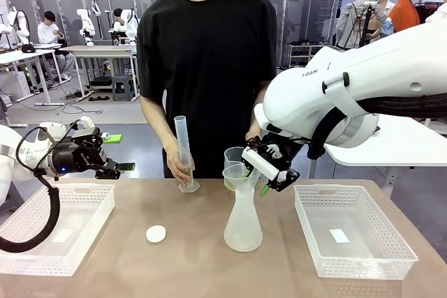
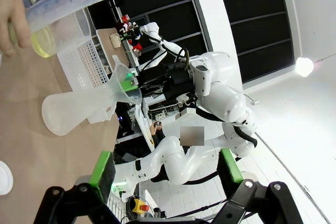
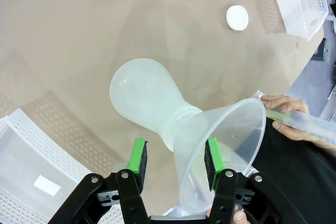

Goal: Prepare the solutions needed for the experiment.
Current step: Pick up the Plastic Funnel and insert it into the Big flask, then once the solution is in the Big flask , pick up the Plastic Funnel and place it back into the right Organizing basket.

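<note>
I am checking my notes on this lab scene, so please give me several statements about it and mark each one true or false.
1. The funnel sits in the mouth of the flask. True.
2. The white cap lies inside the left basket. False: it lies on the table, between that basket and the flask.
3. The person's hand holds the graduated cylinder. True.
4. The left gripper holds the cylinder. False: its fingers are open and empty.
5. The right gripper has its fingers on either side of the funnel's neck. True.
</note>
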`<state>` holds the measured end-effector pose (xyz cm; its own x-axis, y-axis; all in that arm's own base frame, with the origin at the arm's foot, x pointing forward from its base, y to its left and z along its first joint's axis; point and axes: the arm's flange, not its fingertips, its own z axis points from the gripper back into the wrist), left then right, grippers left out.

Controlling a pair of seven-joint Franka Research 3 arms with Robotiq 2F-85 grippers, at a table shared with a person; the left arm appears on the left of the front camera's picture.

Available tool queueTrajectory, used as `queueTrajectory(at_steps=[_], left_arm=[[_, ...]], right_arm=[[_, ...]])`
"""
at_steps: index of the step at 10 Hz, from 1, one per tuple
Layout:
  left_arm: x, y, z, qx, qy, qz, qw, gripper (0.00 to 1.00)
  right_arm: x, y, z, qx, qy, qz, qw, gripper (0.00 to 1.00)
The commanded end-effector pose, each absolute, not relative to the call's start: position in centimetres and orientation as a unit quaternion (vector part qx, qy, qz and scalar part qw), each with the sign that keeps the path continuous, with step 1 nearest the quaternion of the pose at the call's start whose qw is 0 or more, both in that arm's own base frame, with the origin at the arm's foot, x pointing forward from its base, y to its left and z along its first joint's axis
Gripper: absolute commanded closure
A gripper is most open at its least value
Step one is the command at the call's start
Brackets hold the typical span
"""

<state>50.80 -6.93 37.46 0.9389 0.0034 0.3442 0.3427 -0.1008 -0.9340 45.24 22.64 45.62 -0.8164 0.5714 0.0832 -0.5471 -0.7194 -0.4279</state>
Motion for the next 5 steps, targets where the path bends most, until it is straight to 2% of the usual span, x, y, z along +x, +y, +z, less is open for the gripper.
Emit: queueTrajectory(at_steps=[1,5], left_arm=[[50.88,-6.92,37.5,-0.735,-0.122,-0.138,0.652,0.0],[50.88,-6.92,37.5,-0.735,-0.122,-0.138,0.652,0.0]], right_arm=[[45.3,22.63,45.67,-0.028,-0.226,0.925,0.304,0.43],[45.3,22.63,45.67,-0.028,-0.226,0.925,0.304,0.43]])
